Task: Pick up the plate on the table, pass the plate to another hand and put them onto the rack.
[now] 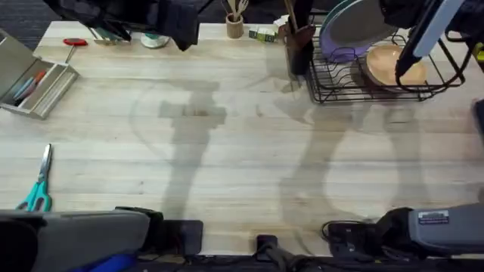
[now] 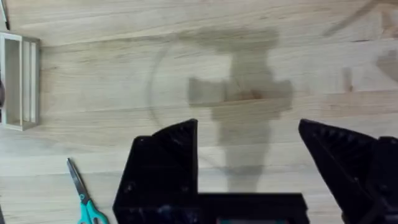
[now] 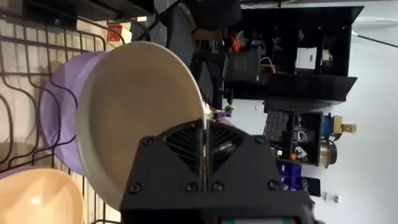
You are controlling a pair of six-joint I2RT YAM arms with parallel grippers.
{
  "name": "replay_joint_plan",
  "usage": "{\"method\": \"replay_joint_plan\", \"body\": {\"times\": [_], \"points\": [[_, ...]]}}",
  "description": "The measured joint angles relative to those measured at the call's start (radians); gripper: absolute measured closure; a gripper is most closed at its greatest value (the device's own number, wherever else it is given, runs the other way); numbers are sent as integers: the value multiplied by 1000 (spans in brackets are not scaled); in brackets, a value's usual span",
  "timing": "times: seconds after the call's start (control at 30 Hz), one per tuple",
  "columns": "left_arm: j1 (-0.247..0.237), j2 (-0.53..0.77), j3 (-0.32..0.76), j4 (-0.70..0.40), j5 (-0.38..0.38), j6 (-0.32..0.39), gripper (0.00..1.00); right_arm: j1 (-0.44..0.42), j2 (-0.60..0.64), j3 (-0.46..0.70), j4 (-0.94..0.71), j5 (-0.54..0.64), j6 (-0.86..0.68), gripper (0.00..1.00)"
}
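The right gripper [image 3: 204,134] has its jaws clenched on the rim of the plate [image 3: 140,112], the two fingers pressed together with the thin edge between them. In the overhead view the plate [image 1: 355,23] stands nearly upright at about 1 o'clock on the tabletop [image 1: 242,159], over the black wire rack [image 1: 378,83], and the right arm reaches in above the rack from the right. Just behind the plate in the rack leans a lavender plate [image 3: 59,115], close against it, and an orange-tan plate [image 1: 393,64] lies lower in the rack toward 3 o'clock of them.

The left gripper [image 2: 249,155] hangs over bare wood with its jaws released and wide apart, nothing between them; its shadow falls on the planks beneath.

At 9 o'clock on the tabletop sits an open grey box [image 1: 34,83] with pens inside, and teal-handled scissors [image 1: 38,185] lie at about 8 o'clock, well apart from the rack. A small wooden cup [image 1: 236,26] with sticks stands at 12 o'clock by the far edge.
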Motion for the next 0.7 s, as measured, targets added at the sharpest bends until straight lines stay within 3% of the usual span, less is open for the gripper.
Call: {"method": "replay_joint_plan", "body": {"times": [0.7], "points": [[0, 0, 0, 0, 10, 0, 7, 20, 105, 0, 13, -3, -25, 973]]}}
